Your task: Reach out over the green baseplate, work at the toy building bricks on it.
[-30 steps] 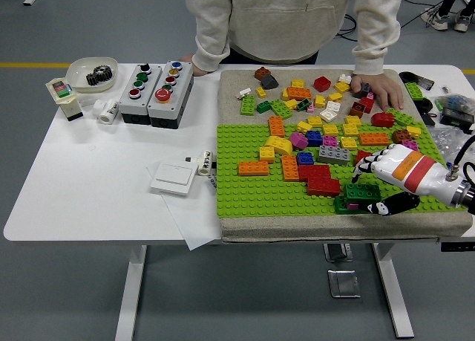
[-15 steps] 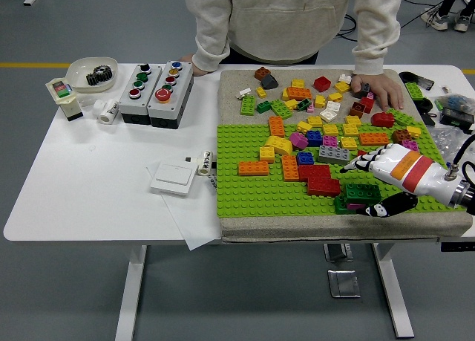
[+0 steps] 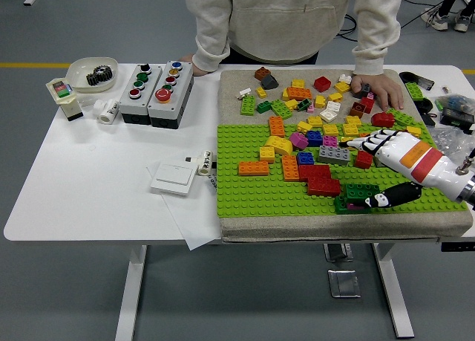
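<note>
Where thumb [image 3: 387, 199] nearly meets the dark green brick [image 3: 361, 192], right hand [image 3: 395, 165] spread wide over the green baseplate [image 3: 245, 189], gripping nothing. Just past the fingertips [image 3: 356, 142], a grey brick [image 3: 333, 155] and red brick [image 3: 364, 159]. Farther off, a person's hand [image 3: 378, 88] flat among loose bricks.

1. The right robot hand [image 3: 386, 163] is reaching in from the right edge, fingers [image 3: 364, 142] spread and holding nothing.
2. Its thumb [image 3: 393, 197] is pointing left on the near side.
</note>
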You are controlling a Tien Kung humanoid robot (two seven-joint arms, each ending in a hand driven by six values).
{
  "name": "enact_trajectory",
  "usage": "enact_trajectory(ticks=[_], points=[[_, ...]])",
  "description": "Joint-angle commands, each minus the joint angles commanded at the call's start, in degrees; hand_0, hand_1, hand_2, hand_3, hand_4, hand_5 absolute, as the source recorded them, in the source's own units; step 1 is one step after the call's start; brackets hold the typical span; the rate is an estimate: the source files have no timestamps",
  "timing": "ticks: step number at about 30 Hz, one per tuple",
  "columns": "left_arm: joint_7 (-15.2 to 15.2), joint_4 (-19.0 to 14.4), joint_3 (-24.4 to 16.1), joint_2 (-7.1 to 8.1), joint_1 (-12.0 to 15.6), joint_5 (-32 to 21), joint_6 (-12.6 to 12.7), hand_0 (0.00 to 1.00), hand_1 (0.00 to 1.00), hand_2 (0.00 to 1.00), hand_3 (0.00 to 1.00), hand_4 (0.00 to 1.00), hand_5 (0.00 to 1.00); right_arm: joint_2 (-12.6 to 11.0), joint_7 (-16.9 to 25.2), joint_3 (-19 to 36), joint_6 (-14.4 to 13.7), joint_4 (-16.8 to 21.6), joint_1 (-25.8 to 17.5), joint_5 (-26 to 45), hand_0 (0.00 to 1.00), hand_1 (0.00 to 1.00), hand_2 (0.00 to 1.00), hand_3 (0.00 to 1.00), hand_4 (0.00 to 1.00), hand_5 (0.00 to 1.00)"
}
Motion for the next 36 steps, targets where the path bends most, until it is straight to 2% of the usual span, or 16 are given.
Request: enact_trajectory(ticks=[2,3,7,13,15,36], points=[[0.06,0.02,-0.10,0.01,0.05,0.16,0.02,0.631,0.740,0.731,0.565,0.615,0.616,-0.67,0.45,1.63,-1.18,1.31,-1.12,1.08,0.792,0.770,0.852,0.870,0.998,0.669],[0.09,0.03,-0.14,0.01,0.08,0.25,0.02,0.631,0.739,0.732,0.565,0.614,0.617,-1.17,1.01,2.66,-1.54,2.21,-1.96,1.97,0.680,0.687,0.744,0.684,0.963,0.646],[0.07,0.04,-0.12,0.03,0.11,0.29,-0.01,0.631,0.739,0.732,0.565,0.614,0.617,-2.61,2.76,4.83,-0.92,4.46,-4.15,3.00,0.680,0.687,0.744,0.684,0.963,0.646],[0.16,0.07,-0.18,-0.01,0.10,0.38,-0.01,0.631,0.739,0.729,0.565,0.614,0.617,-3.68,2.76,5.21,0.41,5.76,-6.29,1.94,0.675,0.680,0.736,0.662,0.957,0.665],[0.19,0.08,-0.18,-0.02,0.09,0.39,-0.01,0.631,0.739,0.732,0.565,0.613,0.616,-3.77,2.76,5.00,0.56,5.78,-6.64,1.54,0.666,0.672,0.722,0.625,0.951,0.678],[0.35,0.09,-0.26,-0.05,-0.02,0.63,0.00,0.631,0.739,0.731,0.564,0.612,0.618,-3.59,2.76,0.88,-0.47,5.18,-7.42,-2.58,0.664,0.671,0.719,0.620,0.930,0.653]])
